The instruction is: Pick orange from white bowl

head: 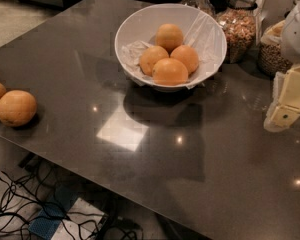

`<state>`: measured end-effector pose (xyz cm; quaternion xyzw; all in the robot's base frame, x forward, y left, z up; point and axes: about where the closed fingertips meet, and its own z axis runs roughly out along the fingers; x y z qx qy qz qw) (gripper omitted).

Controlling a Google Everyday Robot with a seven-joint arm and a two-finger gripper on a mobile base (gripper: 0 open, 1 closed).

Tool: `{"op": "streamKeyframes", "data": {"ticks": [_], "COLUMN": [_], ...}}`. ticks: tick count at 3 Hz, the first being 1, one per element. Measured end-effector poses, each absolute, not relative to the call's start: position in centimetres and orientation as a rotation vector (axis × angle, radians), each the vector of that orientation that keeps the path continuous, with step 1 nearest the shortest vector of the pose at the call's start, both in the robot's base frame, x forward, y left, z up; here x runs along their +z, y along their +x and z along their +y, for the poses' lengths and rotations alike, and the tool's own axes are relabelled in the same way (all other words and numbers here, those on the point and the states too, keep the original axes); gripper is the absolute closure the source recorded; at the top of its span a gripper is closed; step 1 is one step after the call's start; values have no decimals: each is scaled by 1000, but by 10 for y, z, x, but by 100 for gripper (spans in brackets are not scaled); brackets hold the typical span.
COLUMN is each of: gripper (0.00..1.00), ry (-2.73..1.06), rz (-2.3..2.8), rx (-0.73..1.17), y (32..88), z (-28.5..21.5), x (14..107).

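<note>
A large white bowl [140, 21] lined with crumpled white paper stands at the back middle of the dark table [155, 149]. Several oranges lie in it; the nearest orange [170, 72] sits at the front, with others behind it [169, 36]. My gripper [284, 111], pale yellow, hangs at the right edge of the view, to the right of the bowl and apart from it, above the table. It holds nothing that I can see.
Two loose oranges [16, 107] lie at the table's left edge. Glass jars of grains [238, 26] stand behind and right of the bowl, another jar [272, 51] at the far right. Cables [20, 204] lie on the floor below the table's front edge.
</note>
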<state>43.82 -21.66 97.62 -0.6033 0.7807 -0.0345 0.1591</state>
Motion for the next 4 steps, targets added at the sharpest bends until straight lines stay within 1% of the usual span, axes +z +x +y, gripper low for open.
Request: {"op": "streamKeyframes", "data": {"ticks": [2, 3, 4], "gripper": [0, 0, 0], "ry": [-1681, -1615, -1561], "rz": [2254, 2304, 2288], "rx": [-68, -33, 3], "y": [445, 458, 474], "z": [-208, -196, -175], "x": [965, 943, 941]}}
